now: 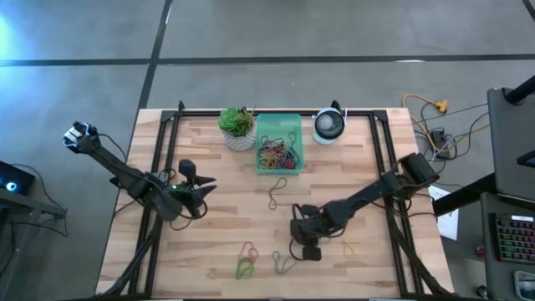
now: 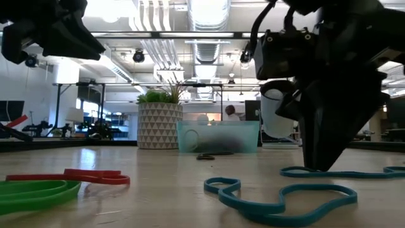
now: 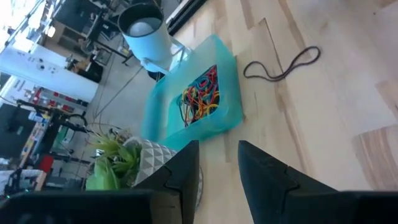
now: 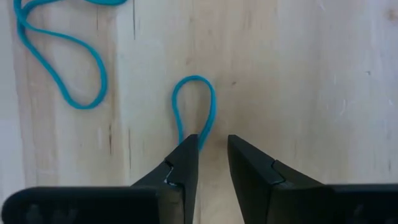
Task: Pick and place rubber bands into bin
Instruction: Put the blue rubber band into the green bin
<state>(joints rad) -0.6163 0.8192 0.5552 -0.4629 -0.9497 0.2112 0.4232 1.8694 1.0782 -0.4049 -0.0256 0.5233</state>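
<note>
The mint-green bin (image 1: 278, 144) stands at the table's far middle, holding a tangle of coloured rubber bands (image 3: 200, 99). Loose bands lie flat on the wood: a dark one (image 1: 277, 194), a red one (image 1: 249, 249), a green one (image 1: 243, 267), a yellow one (image 1: 349, 248) and blue ones (image 4: 59, 62). My right gripper (image 4: 212, 144) points steeply down at the table's near middle, open, with a blue loop (image 4: 194, 106) running under one fingertip. My left gripper (image 3: 217, 152) hovers open at the left, facing the bin, with nothing between its fingers. My right gripper comes from above, slanting down, and one fingertip (image 4: 188, 149) covers the near end (image 4: 185, 134) of the blue loop. The other finger stands beside the band on bare wood. The band lies flat on the table. Whether the fingertip touches it, I cannot tell.
A white pot with a green plant (image 1: 238, 130) stands left of the bin and a round white-and-dark device (image 1: 329, 125) right of it. Black frame rails (image 1: 163, 159) run along the table's left and right sides. Cables (image 1: 439, 134) lie beyond the right edge.
</note>
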